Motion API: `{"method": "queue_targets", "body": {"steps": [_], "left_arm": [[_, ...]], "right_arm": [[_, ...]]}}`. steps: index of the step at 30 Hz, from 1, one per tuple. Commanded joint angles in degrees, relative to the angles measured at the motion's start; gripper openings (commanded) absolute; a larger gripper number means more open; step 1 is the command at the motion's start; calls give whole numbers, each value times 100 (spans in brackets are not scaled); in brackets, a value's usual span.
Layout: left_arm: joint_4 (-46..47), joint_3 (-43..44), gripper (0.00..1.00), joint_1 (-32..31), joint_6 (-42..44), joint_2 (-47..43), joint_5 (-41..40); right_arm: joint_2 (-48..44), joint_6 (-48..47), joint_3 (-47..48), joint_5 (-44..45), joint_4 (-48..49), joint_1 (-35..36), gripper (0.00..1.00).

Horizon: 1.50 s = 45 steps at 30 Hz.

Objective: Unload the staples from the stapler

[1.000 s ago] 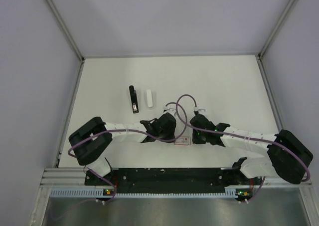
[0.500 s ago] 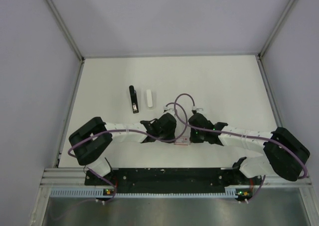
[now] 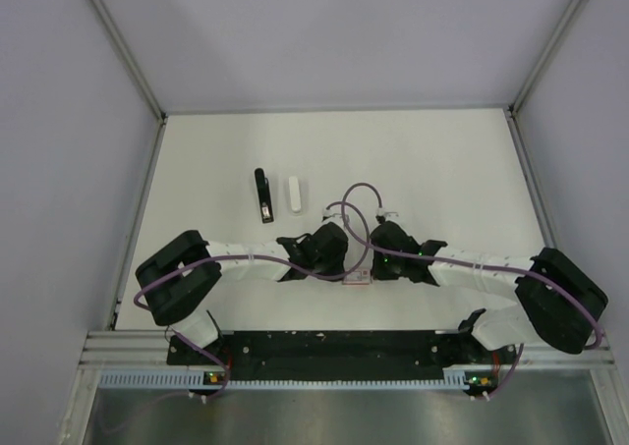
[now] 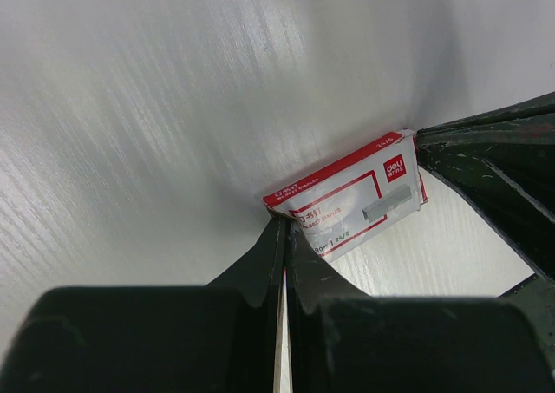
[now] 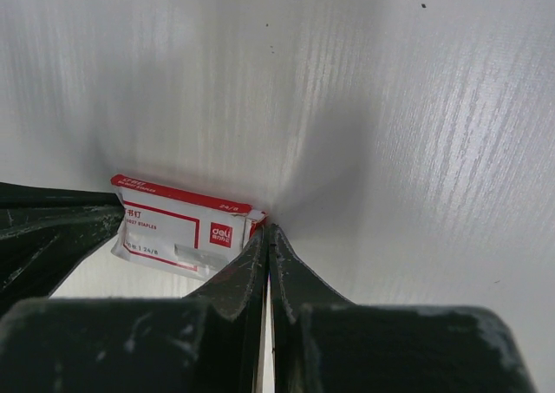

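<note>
The black stapler (image 3: 262, 195) lies left of the middle of the white table, away from both arms. The strip of staples is not in view. A small red-and-white staple box (image 3: 360, 277) lies between the two grippers; it also shows in the left wrist view (image 4: 355, 198) and the right wrist view (image 5: 178, 224). My left gripper (image 4: 286, 224) is shut, pinching the box's near corner. My right gripper (image 5: 265, 230) is shut, with its tips touching the box's end flap on the opposite side.
A small white oblong piece (image 3: 294, 194) lies just right of the stapler. Purple cables (image 3: 354, 204) loop above the two wrists. Grey walls close the table at the back and on both sides.
My right arm has shifted a little to the left, bringing its shut gripper up against the box. The left arm, the stapler and the white piece have not moved.
</note>
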Motion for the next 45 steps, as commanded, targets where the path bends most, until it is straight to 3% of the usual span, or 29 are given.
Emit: {"method": "queue_targets", "body": {"steps": [1,24,41,45], "left_arm": [[102,153,0,-102,-113,129,-24],[269,170,0,-190,-201,85,-86],[146,74,0,-216,-193,-64,-271],[128,48,0,-207,-184,-125,-288]], "right_arm": [[197,219,234,-410,414,154,0],[514,571,392,-1245,1100,409,0],[-197,166,190,73,-228,383,0],[-426,306,-64,170,-228,383,10]]}}
